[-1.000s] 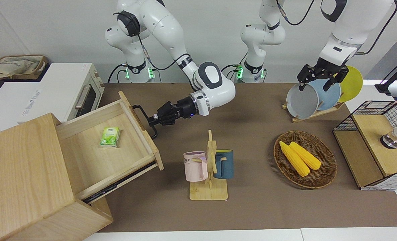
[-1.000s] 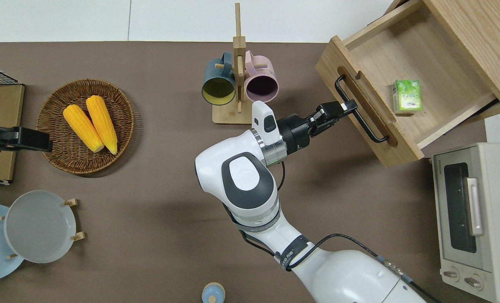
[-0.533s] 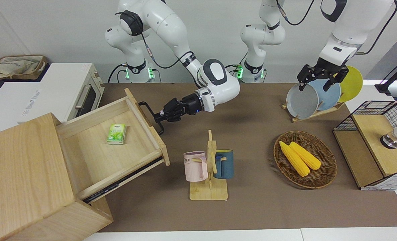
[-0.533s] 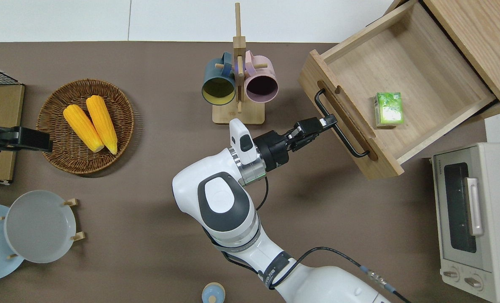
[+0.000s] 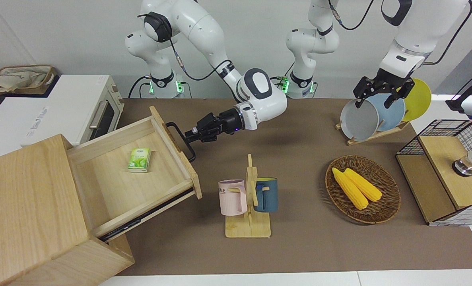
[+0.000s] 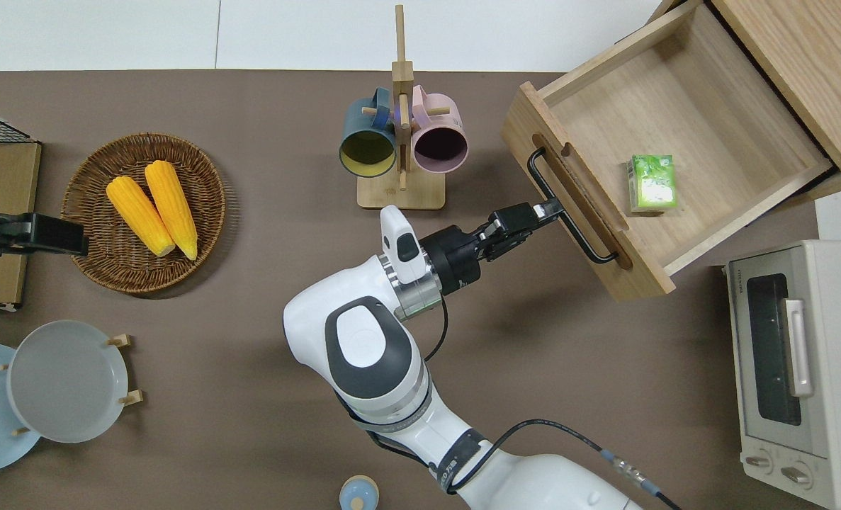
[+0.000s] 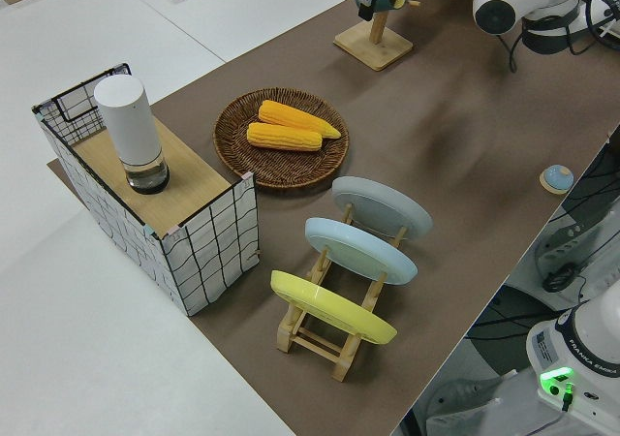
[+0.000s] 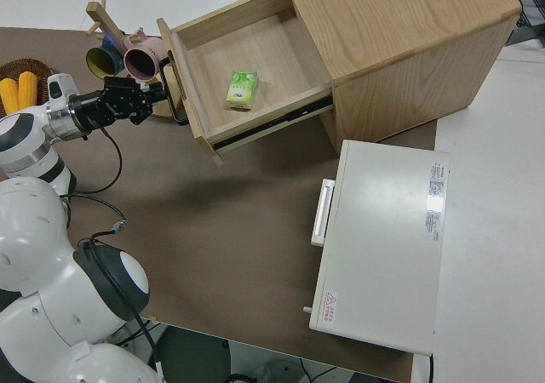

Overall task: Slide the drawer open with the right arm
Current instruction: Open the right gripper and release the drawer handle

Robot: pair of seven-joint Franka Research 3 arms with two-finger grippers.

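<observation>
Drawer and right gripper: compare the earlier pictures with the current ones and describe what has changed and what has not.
The right gripper, shut on the black bar handle, pulled the drawer farther out of the cabinet, toward the mug rack. The green packet rode along inside. The left arm stayed parked; the corn basket and toaster oven did not move.

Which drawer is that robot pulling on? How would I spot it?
Find the big wood cabinet at the right arm's end of the table. The drawer juts from it, pulled open, with a small green packet inside. Unlike the white oven beside it, it has a black bar handle, where the right hand is.
</observation>
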